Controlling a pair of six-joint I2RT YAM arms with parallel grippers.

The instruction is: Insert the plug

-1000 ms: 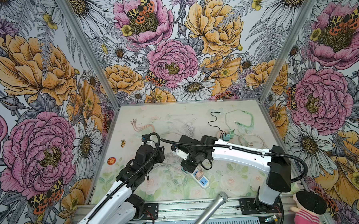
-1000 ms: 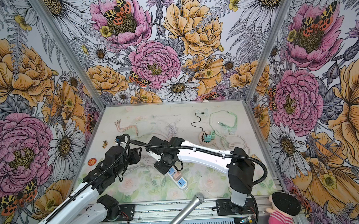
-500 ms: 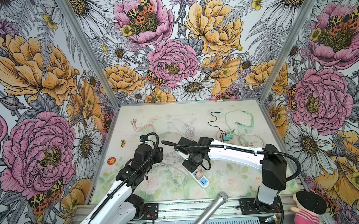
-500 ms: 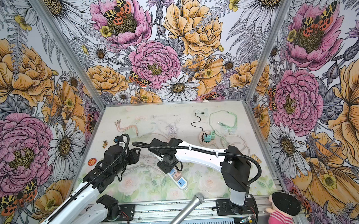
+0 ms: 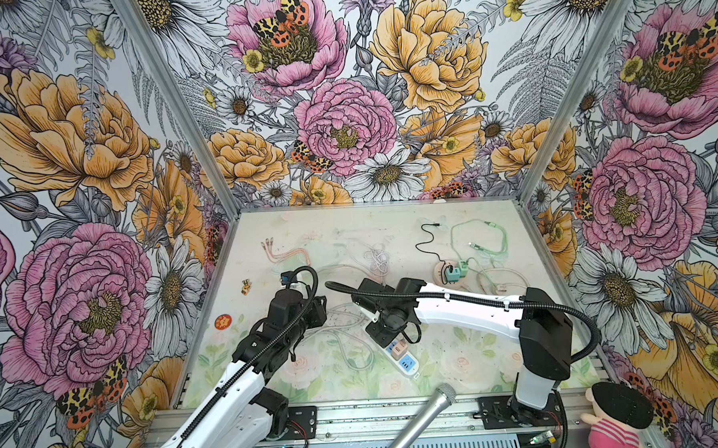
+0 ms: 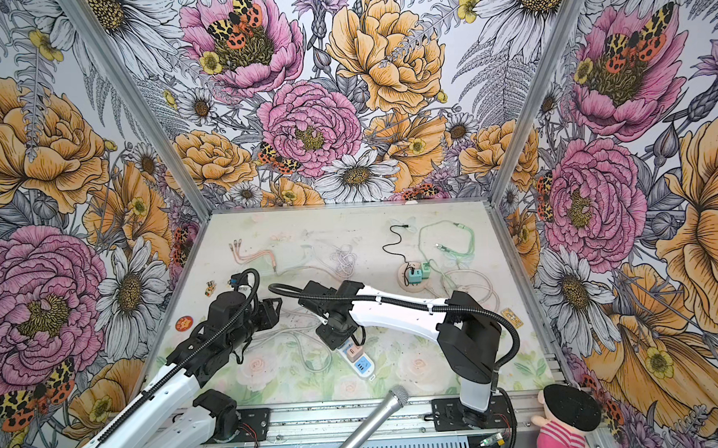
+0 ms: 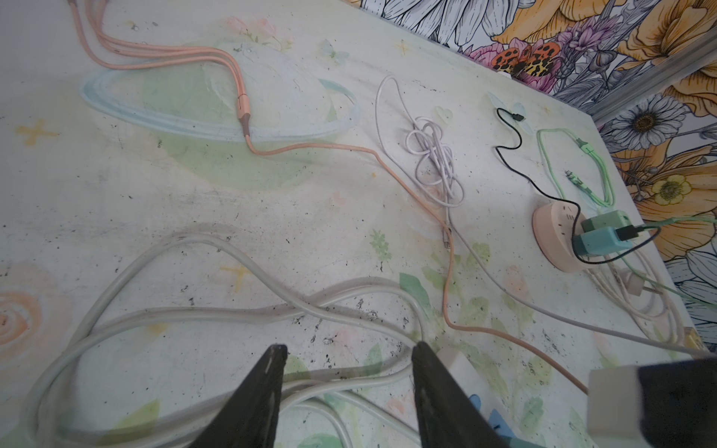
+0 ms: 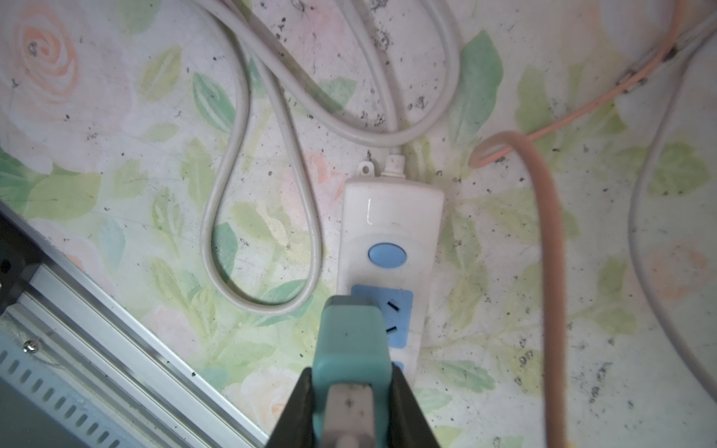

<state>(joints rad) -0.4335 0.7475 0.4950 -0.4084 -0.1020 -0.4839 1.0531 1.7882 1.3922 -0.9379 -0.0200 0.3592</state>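
Clamped in the right gripper (image 8: 351, 388), the blocky teal plastic plug (image 8: 351, 341) hovers over the white plastic power strip's (image 8: 388, 217) blue socket near the table's front edge, long axis pointing along the strip toward its cord end, prongs hidden, but it sits off-centre and a sideways shift comes next, before the push home, while the left gripper (image 7: 349, 347) gapes empty nearby.

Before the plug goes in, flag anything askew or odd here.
The teal plug in the right hand sits off-centre over the blue socket of the power strip: two slots show beside it. The strip's white cord lies in loose crossed loops nearby.
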